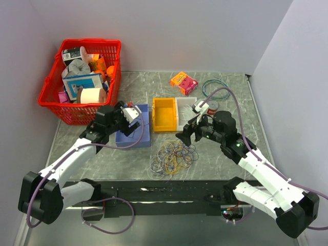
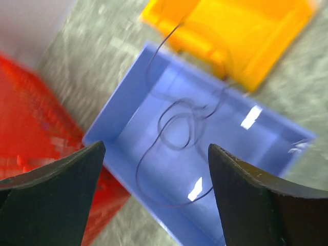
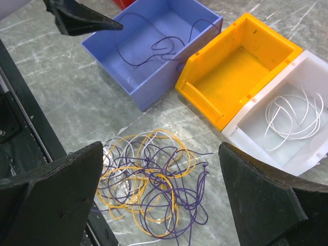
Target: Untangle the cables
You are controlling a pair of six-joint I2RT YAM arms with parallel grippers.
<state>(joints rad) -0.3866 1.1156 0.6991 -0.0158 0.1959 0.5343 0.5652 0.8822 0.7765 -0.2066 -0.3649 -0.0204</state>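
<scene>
The cables [image 3: 154, 189] lie just beneath the wide-spread right tool [image 3: 160, 148].

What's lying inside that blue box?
One thin dark purple cable lies looped on the floor of the blue box; nothing else shows. In its wrist view, one of the left gripper's fingers covers the box's near corner.

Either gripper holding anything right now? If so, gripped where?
Nothing held. Left gripper is open above the purple cable lying in the blue bin; right gripper is open above the tangled cables on the table.
</scene>
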